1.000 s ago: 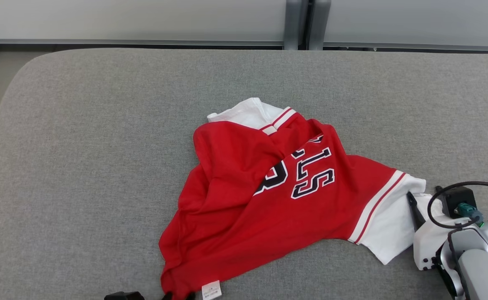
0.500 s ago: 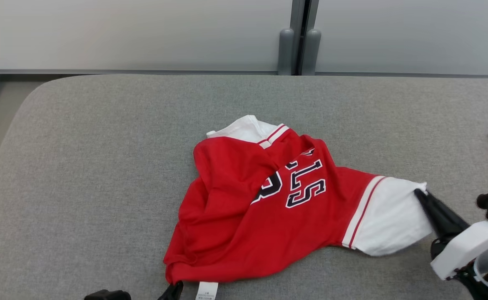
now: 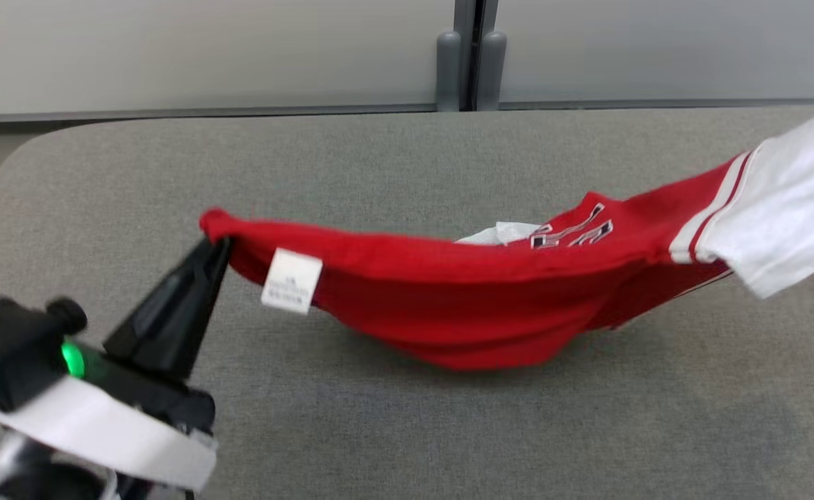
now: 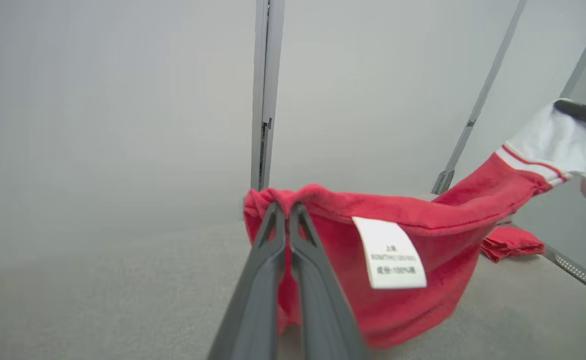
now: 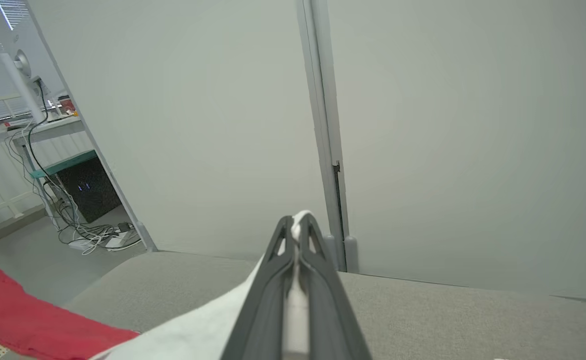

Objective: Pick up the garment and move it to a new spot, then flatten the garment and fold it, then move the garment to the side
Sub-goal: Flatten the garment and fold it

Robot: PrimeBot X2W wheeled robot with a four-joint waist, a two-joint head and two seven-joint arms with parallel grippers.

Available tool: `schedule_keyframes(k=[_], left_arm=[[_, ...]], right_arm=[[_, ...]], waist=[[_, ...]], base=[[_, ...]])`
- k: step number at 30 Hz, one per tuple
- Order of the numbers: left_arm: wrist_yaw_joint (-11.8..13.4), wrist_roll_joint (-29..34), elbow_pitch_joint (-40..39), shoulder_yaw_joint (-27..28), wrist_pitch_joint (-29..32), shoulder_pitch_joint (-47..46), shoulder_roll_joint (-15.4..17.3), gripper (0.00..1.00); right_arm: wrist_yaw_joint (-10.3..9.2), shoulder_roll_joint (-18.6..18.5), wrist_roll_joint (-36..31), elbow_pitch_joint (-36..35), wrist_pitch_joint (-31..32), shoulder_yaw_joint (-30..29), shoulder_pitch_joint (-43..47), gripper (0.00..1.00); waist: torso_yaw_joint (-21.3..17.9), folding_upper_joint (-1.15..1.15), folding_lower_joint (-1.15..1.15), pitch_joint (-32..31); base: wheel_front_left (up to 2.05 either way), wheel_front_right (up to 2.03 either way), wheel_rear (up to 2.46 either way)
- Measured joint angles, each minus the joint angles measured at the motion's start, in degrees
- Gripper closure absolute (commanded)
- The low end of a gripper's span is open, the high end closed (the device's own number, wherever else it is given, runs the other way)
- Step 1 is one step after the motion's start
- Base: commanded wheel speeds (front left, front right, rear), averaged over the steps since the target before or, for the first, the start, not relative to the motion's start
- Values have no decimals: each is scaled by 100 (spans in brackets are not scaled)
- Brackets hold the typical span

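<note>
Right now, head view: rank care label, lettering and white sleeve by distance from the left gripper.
1. Care label, hanging from the jersey beside the left gripper.
2. Lettering, right of centre.
3. White sleeve, far right.

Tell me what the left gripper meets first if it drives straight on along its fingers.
The garment: the left gripper is shut on its red hem. Beyond, probably the grey wall panel.

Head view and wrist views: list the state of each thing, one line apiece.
garment: lifted, strung between both grippers, middle sagging toward the pad.
left gripper: shut on the garment's red hem.
right gripper: shut on its white sleeve.
second red cloth: lying bunched on the pad.
</note>
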Motion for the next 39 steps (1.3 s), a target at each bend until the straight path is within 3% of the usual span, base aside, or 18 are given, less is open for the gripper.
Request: schedule_keyframes(k=[6,12,15,19,23,27,30,35,39], left_arm=[[-83,-367,768,102,522,-2486,166,100],[-187,-201,2636,-80,467,-5400,125,100],[-240,38,3656,-252,263,-6692,62,100],[-283,359,5032,-337,-378,-8095,-37,100],[-331,645,6189,-431,-1252,-9012,-88,100],[-383,801,7343,-581,-2215,-9360,-142,100],[-432,688,7909,-659,-2787,-9140,-290,100],[-456,493,8393,-968,-3761,-7869,-394,100],[-478,33,8044,-1255,-4096,-6392,-422,100]], right_arm=[[0,-21,-93,11,1013,-126,-1909,100],[0,513,-1090,1278,1421,52,-4624,100],[0,968,-1796,2102,1222,67,-6026,100],[0,1553,-2629,3190,424,68,-7666,100],[0,1974,-3099,4234,-498,52,-8558,100],[0,2167,-3058,5120,-1236,254,-8696,100],[0,2164,-2682,5225,-1638,357,-8072,100],[0,1994,-1864,4492,-2105,672,-5812,100],[0,1801,-1229,3549,-2404,623,-3623,100]], waist=[[-52,0,0,596],[-79,0,0,1443],[-82,0,0,1901],[-75,0,0,2490],[-70,0,0,2954],[-107,0,0,3253],[-126,0,0,3261],[-137,0,0,3047],[-162,0,0,2665]], base=[[0,0,0],[0,0,0],[0,0,0],[0,0,0],[0,0,0],[0,0,0],[0,0,0],[0,0,0],[0,0,0]])
